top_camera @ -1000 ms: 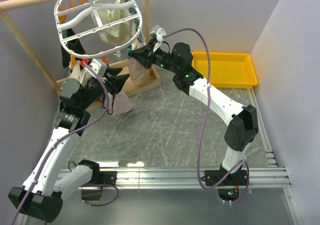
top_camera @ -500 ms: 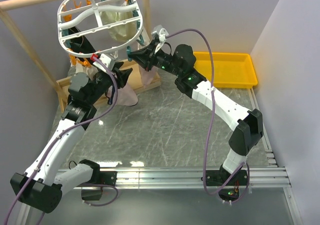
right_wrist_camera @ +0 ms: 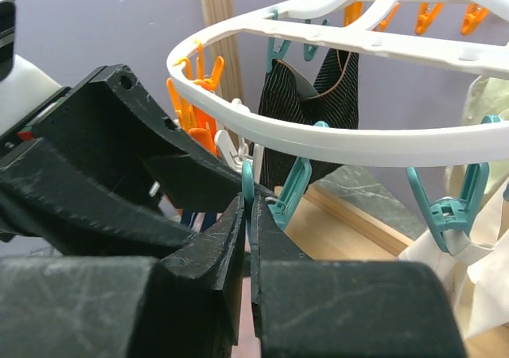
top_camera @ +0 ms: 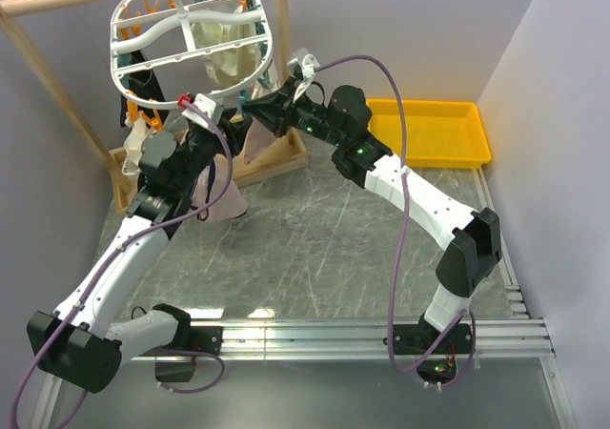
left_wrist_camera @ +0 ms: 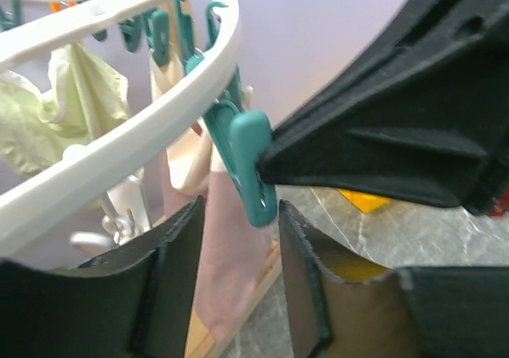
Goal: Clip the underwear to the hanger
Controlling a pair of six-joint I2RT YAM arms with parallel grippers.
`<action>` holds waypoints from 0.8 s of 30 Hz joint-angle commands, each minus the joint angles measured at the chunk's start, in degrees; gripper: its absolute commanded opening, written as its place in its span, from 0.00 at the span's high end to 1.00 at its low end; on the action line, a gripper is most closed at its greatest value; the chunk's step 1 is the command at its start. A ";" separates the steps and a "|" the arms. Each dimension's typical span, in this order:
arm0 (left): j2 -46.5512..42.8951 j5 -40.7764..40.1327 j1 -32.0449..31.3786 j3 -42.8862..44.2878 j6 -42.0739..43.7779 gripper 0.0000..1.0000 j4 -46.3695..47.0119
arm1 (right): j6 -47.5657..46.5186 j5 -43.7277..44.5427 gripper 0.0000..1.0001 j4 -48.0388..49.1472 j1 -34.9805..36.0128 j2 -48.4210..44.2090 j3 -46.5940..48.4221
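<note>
The white oval hanger (top_camera: 272, 30) hangs from the wooden rod, with teal and orange clothespins under its rim (left_wrist_camera: 119, 147) (right_wrist_camera: 358, 139). My right gripper (top_camera: 250, 112) (right_wrist_camera: 248, 203) is shut on a teal clothespin (left_wrist_camera: 248, 167) (right_wrist_camera: 247, 184) at the rim's near edge. My left gripper (top_camera: 219, 143) (left_wrist_camera: 240, 215) is just below that pin. Its jaws stand a little apart, and the pale pink underwear (top_camera: 227, 198) (left_wrist_camera: 231, 270) hangs behind them. The fabric hangs from the hanger behind the pin and the gripper. The right gripper's finger (left_wrist_camera: 374, 127) touches the pin from the right.
The wooden rod frame (top_camera: 76, 0) and its base (top_camera: 281, 162) stand behind the grippers. Cream garments (top_camera: 224, 52) and a black garment (right_wrist_camera: 306, 95) hang on the hanger. A yellow tray (top_camera: 434, 129) sits at the back right. Walls close in on the left and right.
The hanger has barely moved. My left gripper has moved in under the teal clothespin. My right gripper has stayed at the rim's near edge, shifting slightly.
</note>
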 commanded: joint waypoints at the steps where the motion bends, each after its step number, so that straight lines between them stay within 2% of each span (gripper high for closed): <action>1: 0.84 -2.27 -0.27 3.12 0.67 0.54 5.59 | 1.92 -1.52 1.00 -1.53 0.91 -0.24 2.42; 8: 3.83 -0.87 -0.27 4.52 0.41 0.57 8.50 | 2.19 -1.17 1.00 -1.80 1.00 1.08 4.44; 11: 5.33 -1.39 -0.27 5.14 0.32 0.62 9.38 | 2.72 -1.17 1.00 -1.62 1.00 1.52 5.58; 14: 5.68 -1.48 -0.27 5.23 0.59 0.75 10.43 | 3.33 -1.17 1.00 -1.80 0.91 2.13 6.28; 15: 5.68 -0.87 -0.27 5.32 0.85 0.85 10.34 | 3.51 -1.26 1.00 -2.06 0.91 2.31 6.38; 17: 5.94 -0.69 -0.27 5.32 1.03 0.93 10.17 | 3.77 -0.56 0.99 -3.02 0.73 2.40 6.81; 18: 5.94 -0.60 -0.19 4.97 1.03 0.98 10.34 | 3.95 0.05 0.96 -3.38 0.65 2.14 6.99; 19: 5.86 -0.25 -0.19 4.88 1.03 0.99 10.17 | 4.21 0.41 0.85 -3.55 0.38 2.05 6.99; 22: 5.77 0.10 -0.19 4.35 1.12 1.00 9.90 | 7.02 1.55 0.70 -3.73 -1.90 0.82 6.55; 24: 5.68 0.10 -0.27 4.09 1.20 0.99 9.90 | 8.95 1.82 0.65 -4.96 -3.74 -0.49 6.64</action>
